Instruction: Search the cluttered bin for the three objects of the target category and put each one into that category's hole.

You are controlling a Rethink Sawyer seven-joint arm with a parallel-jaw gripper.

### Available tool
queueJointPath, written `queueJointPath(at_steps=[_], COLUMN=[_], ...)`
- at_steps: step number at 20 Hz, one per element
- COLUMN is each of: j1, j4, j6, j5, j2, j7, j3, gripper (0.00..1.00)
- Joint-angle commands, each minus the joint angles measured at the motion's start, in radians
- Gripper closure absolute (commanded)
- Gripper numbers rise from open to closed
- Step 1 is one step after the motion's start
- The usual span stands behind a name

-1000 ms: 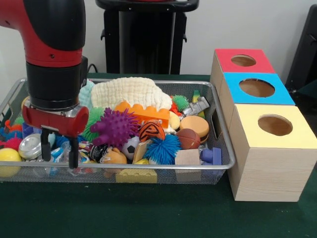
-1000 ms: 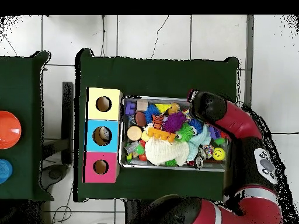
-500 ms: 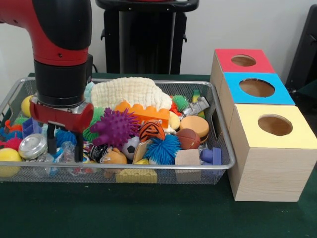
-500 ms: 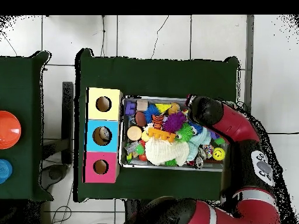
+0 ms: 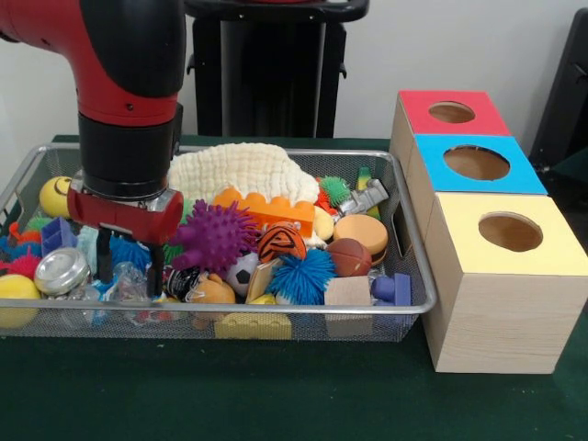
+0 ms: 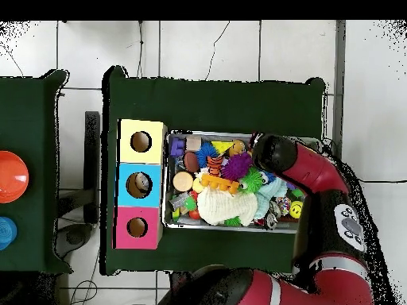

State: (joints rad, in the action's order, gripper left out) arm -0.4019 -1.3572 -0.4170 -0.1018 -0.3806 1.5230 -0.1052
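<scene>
Since a second ago the arm has slid sideways along the bin toward the purple spiky ball, and the yellow smiley ball [image 5: 55, 195] that it hid now shows behind it. Nearest the camera in the front view, a yellow block [image 5: 252, 325] lies against the front wall of the wire bin [image 5: 415, 266], with a wooden block [image 5: 348, 292] and a purple piece [image 5: 393, 289] beside it. Just behind, the gripper [image 5: 128, 268] hangs with its two dark fingers [image 5: 155, 271] spread apart and holding nothing, their tips down among clear plastic clutter, a silver round tin [image 5: 61, 271] on one side. The purple spiky ball [image 5: 214, 234] sits just beside the gripper, a small soccer ball [image 5: 242, 271] and a blue fuzzy ball [image 5: 303, 276] beyond it. An orange ball with black markings [image 5: 281, 243] carries print too small to read. Farther back lie a toy burger [image 5: 361, 232], an orange toothed block [image 5: 268, 208] and a cream knitted cloth [image 5: 242, 172]. Outside the bin stand the yellow box [image 5: 504, 276], the blue box [image 5: 478, 163] and the red box [image 5: 450, 112], each with a round hole on top.
</scene>
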Motion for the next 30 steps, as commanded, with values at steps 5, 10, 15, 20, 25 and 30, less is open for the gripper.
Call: queueJointPath(at_steps=[5, 10, 15, 20, 25, 30], j1=[-0.036, -0.039, -0.039, -0.034, -0.035, -0.014], j4=[0.05, 0.064, 0.083, 0.063, 0.034, 0.046], j6=[0.064, 0.066, 0.057, 0.07, 0.096, 0.094], j5=[0.049, 0.05, 0.051, 0.056, 0.06, 0.066], j2=[0.124, 0.137, 0.143, 0.134, 0.114, 0.114], j7=[0.082, 0.079, 0.071, 0.08, 0.089, 0.097], j3=[0.068, 0.069, 0.064, 0.059, 0.06, 0.033], gripper=[0.0, 0.0, 0.0, 0.0, 0.0, 1.0])
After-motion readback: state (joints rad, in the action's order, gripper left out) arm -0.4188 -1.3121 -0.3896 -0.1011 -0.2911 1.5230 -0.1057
